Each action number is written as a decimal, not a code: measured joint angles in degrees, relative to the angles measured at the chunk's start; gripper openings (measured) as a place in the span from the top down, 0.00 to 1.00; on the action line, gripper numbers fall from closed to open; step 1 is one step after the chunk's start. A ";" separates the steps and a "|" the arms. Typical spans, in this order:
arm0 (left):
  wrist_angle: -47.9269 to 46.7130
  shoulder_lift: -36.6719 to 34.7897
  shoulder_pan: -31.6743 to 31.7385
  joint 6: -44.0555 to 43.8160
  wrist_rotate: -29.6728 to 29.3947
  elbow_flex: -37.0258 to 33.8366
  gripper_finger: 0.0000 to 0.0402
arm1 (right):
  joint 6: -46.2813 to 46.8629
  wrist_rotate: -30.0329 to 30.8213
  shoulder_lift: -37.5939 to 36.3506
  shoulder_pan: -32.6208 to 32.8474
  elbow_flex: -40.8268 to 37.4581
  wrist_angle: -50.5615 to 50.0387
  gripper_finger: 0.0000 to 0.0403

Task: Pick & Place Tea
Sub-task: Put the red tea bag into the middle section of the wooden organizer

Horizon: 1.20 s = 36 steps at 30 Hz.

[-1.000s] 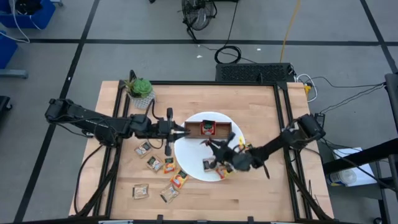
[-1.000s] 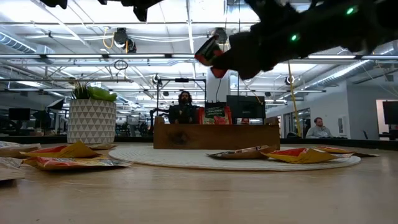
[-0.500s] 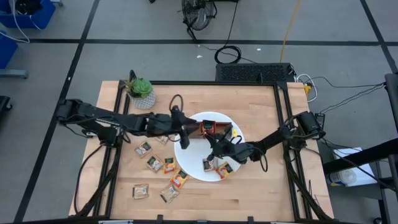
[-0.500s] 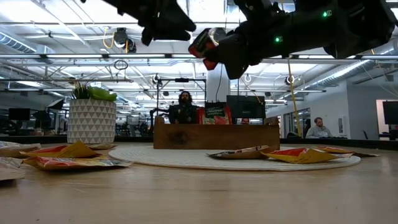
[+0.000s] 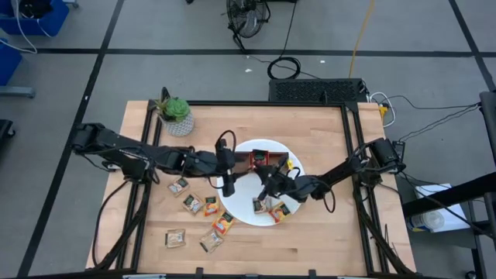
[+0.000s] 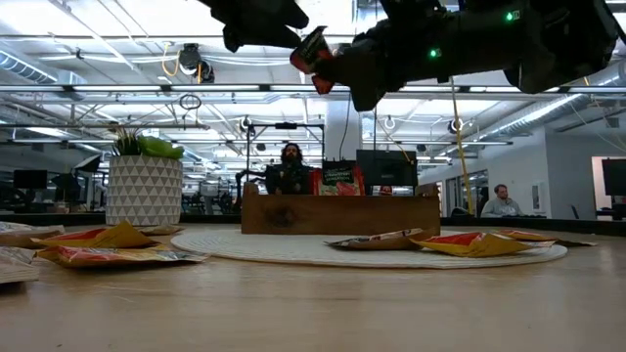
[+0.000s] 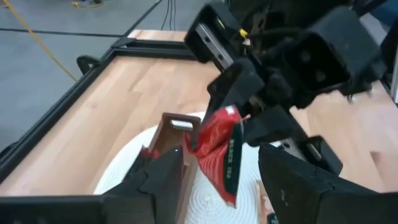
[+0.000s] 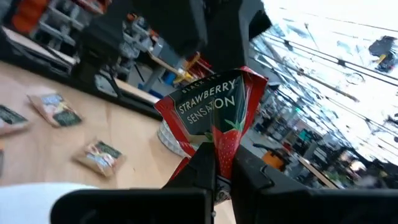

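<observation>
Tea job's barely begun: red sachet (image 8: 214, 112) pinched in my right gripper (image 5: 267, 180) above the plate (image 5: 232, 203) nr the tray (image 5: 260, 160), left gripper (image 5: 228, 183) spread beside it, approx one sachet filed, rest loose on table (image 5: 256, 240).

Two dark, matte black jointed arms, blocky angular housings, thin black cables looping along the links, small green indicator lights glowing on the right arm's casing, black two-finger left gripper (image 5: 229, 172), black two-finger right gripper (image 5: 267, 180)
</observation>
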 joint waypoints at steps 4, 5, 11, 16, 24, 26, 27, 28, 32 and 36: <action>-0.51 0.00 -0.33 -1.16 -0.06 0.00 0.50 | 0.18 -2.99 0.00 -0.27 0.02 2.12 0.97; -0.55 0.00 -0.33 -1.32 -0.06 0.00 0.50 | 0.30 -4.34 0.00 -0.30 0.04 2.77 0.97; -0.37 -0.01 -0.36 -1.45 0.15 0.00 0.53 | 0.24 -8.96 0.00 -0.37 1.18 3.72 0.97; -0.40 -0.02 -0.32 -1.50 0.18 -0.02 0.54 | 0.26 -9.91 0.00 -0.37 1.42 3.47 0.97; -0.52 -0.02 -0.37 -2.16 -0.10 -0.11 0.54 | 3.54 -8.56 -0.09 -0.32 1.49 -0.67 0.97; -0.49 -0.02 -0.33 -2.18 -0.12 -0.10 0.54 | 3.65 -8.08 -0.09 -0.20 1.49 -0.76 0.97; -0.49 -0.02 -0.33 -2.18 -0.17 -0.11 0.54 | 3.54 -7.40 -0.09 -0.09 1.49 -0.76 0.97; -0.46 -0.02 -0.33 -2.18 -0.15 -0.11 0.54 | 3.31 -7.11 -0.09 0.04 1.49 -0.82 0.97; -0.52 -0.02 -0.33 -2.20 -0.17 -0.10 0.54 | 3.28 -7.04 -0.08 0.17 1.49 -1.13 0.97; -0.76 -0.02 -0.35 -2.20 -0.80 -0.11 0.54 | 3.30 -7.04 -0.07 0.22 1.49 -1.17 0.97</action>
